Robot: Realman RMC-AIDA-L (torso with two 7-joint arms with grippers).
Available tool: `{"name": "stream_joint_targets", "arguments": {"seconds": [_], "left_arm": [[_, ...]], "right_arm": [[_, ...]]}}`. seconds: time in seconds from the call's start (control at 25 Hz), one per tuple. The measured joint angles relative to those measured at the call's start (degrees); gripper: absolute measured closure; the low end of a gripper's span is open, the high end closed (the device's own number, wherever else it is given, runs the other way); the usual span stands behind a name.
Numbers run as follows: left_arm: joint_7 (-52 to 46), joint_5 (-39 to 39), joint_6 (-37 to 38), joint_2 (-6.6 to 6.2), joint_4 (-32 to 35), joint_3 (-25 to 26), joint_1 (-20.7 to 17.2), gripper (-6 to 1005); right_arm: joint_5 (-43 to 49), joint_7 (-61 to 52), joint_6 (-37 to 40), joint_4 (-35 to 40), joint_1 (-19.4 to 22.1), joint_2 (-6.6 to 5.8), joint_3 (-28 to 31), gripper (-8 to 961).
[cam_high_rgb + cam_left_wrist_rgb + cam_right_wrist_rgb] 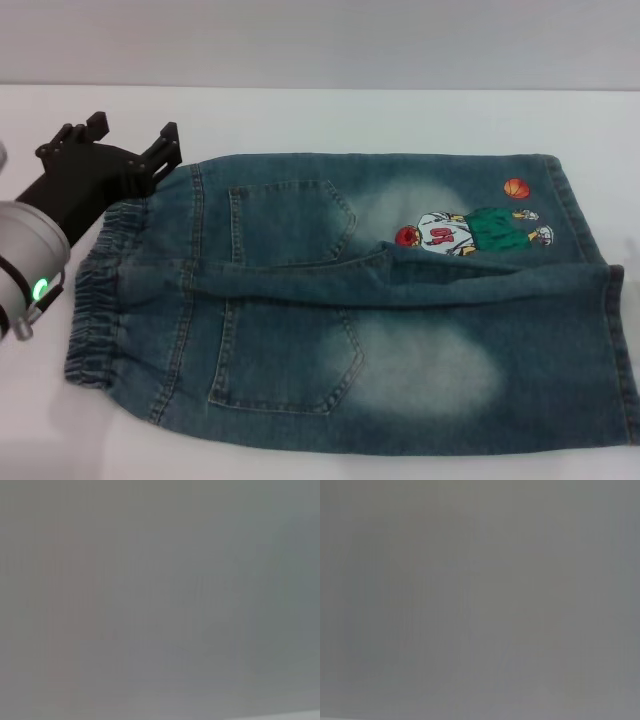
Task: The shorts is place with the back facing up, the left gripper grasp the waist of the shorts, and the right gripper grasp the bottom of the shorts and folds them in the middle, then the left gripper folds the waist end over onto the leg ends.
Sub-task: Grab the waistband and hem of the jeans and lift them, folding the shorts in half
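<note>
Denim item: the shorts (380, 300), blue-green with faded pale patches, lying flat on the white tabletop (330, 115), back up, both patch pockets showing. They fill most of the surface from near its left edge to the right edge.

Waist of the shorts (110, 290): puckered elastic band at the left end. Bottom of the shorts (600, 290): flat leg hems at the right end, the far leg carrying the cartoon print (470, 228) and an orange ball (515, 187).

Progress, as I judge it: the garment lies spread to its full width, with only a loose ridge of cloth along the middle. So the lengthwise fold is not yet made, and the waist-over-legs fold is also left.

Left gripper (128, 140): black claw at the far-left corner of the shorts, beside the far end of the waistband, fingers spread and pointing toward the far edge; I see no cloth between them.

Right gripper: not visible to me. Both wrist views show only blank grey.
</note>
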State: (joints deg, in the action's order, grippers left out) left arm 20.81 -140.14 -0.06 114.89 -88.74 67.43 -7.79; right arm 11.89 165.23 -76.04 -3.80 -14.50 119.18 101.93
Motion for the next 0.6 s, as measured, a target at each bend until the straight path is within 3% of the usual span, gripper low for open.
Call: {"name": "stream_joint_targets", "arguments": {"seconds": [0.04,0.08,0.16,0.32,0.4,0.6], "left_arm": [[0.00,0.00,0.00,0.00,0.00,0.00,0.00,200],[0.36,-0.84,-10.29,1.67,-4.53,4.30,-0.39,200],[0.59,-2.12,-17.59,2.47,-7.48,7.04,-0.18,200],[-2.06,-2.96,-32.05,2.85,-12.67,11.98,0.90,201],[-4.45,-3.23,-37.19,2.88,-14.17,14.29,1.49,201],[-7.56,-3.83,-40.61,2.89,-15.07,16.40,1.31,203]], "right_arm": [[0.00,-0.11,0.00,0.15,0.00,0.00,-0.03,289],[0.00,-0.22,0.04,0.27,0.00,0.00,-0.04,289],[0.00,-0.46,0.14,0.33,0.00,0.00,-0.06,289],[0.00,-0.55,0.19,0.36,0.00,-0.01,-0.07,289],[0.00,-0.56,0.32,0.37,0.00,-0.05,-0.07,289],[0.45,-0.58,0.57,0.37,-0.16,-0.09,-0.07,289]]}}
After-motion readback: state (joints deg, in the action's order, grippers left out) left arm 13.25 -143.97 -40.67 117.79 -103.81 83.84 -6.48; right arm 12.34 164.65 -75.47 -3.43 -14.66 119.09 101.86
